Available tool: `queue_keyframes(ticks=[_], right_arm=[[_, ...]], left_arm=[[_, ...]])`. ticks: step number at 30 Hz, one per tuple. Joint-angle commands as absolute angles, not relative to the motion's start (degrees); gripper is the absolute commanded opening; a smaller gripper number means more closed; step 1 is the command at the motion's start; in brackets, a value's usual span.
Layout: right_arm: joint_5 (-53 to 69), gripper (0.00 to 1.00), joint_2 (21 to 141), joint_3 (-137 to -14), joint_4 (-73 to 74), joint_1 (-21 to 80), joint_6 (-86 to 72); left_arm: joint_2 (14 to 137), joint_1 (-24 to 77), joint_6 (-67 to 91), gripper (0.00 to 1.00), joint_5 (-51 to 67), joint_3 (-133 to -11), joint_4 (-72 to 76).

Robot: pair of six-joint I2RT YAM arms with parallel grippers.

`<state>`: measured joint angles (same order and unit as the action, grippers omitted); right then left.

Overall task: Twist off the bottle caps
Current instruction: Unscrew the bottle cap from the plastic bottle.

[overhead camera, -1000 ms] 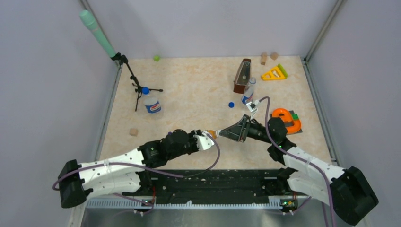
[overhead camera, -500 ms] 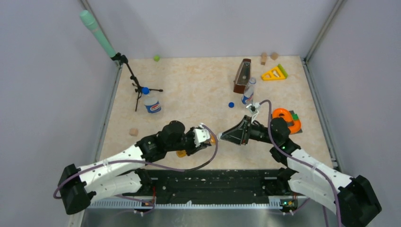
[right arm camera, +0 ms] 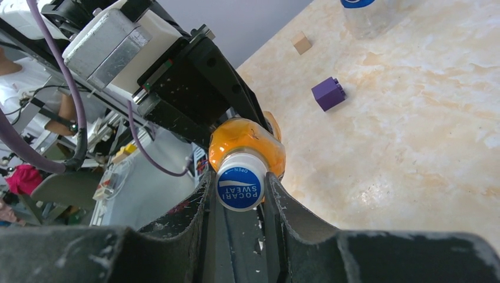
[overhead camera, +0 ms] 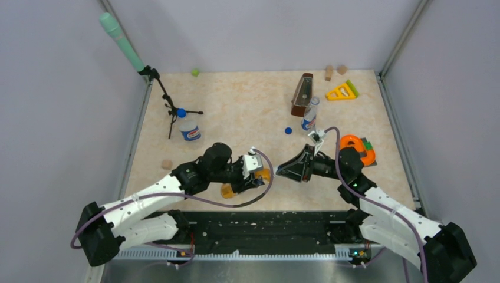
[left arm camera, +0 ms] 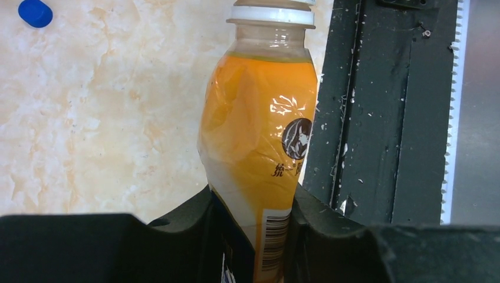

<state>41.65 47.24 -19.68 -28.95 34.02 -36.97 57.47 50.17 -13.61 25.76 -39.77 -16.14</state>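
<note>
Left jaws clamp the orange bottle [left arm camera: 259, 130]; right jaws pinch its blue cap [right arm camera: 239, 187].
A loose cap [overhead camera: 288, 131] lies on the surface [overhead camera: 236, 100]; this one and a bottle cap [overhead camera: 181, 112] by the tripod [overhead camera: 168, 103] are not yet off.

We were in a robot lab: plain grey walls [overhead camera: 59, 88] boxed in a beige marble-look table [overhead camera: 236, 100], and a pale green microphone [overhead camera: 121, 40] stood on a black tripod [overhead camera: 171, 112].
</note>
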Motion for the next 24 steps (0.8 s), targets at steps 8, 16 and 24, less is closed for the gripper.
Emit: queue_keyframes(ticks=[8, 16, 24], right_arm=[[32.4, 0.51, 47.3, -23.1, -27.6, 34.8, -38.3], [28.4, 0.53, 45.5, -21.9, -31.5, 34.8, -47.2], [29.2, 0.55, 46.6, -22.7, -32.8, 34.8, -52.0]], left_arm=[[52.6, 50.8, -17.3, 0.0, 13.0, -38.8, -9.8], [46.1, 52.4, -23.9, 0.0, 5.3, -31.3, -1.9], [49.7, 60.9, -30.3, 0.0, -12.5, -32.5, -0.7]])
